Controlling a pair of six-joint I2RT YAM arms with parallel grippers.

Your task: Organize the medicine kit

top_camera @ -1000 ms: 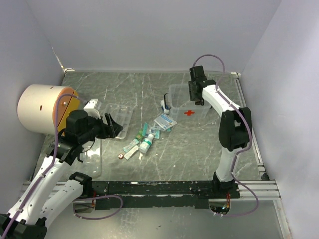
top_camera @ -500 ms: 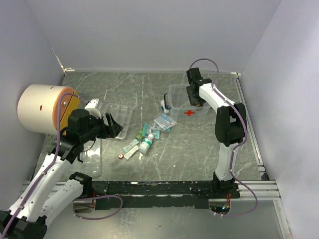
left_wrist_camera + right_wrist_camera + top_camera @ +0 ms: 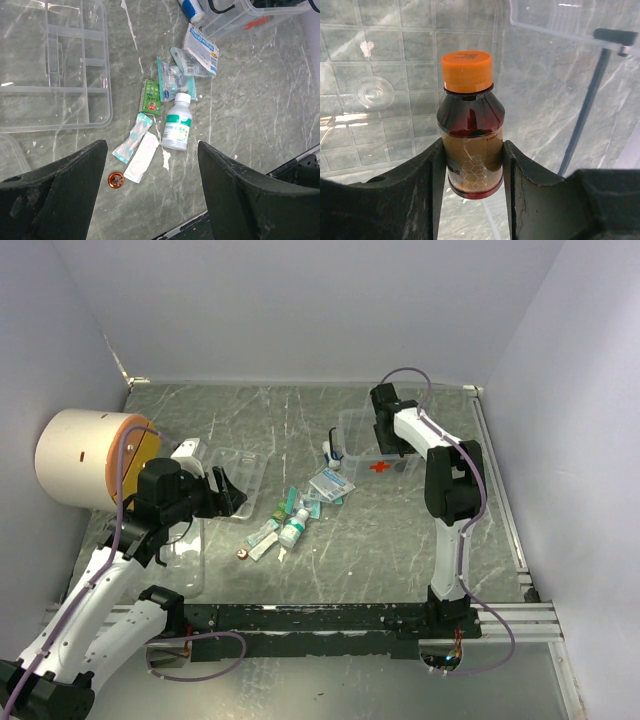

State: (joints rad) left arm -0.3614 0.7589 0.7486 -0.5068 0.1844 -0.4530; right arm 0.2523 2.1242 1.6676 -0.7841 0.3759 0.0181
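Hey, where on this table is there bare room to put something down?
The table is bare on the near right, between the white bottle and the right arm's base, and along its far edge beyond the divided tray. The middle is crowded with packets; the clear case is taken up by the right end effector holding a brown bottle.

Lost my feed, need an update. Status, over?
Left gripper open, above loose supplies. Right gripper shut on amber bottle, over medicine kit. Kit floor beneath looks bare.

A big white-and-orange cylinder (image 3: 85,457) lies on its side at the left edge of the grey marbled table (image 3: 390,540).
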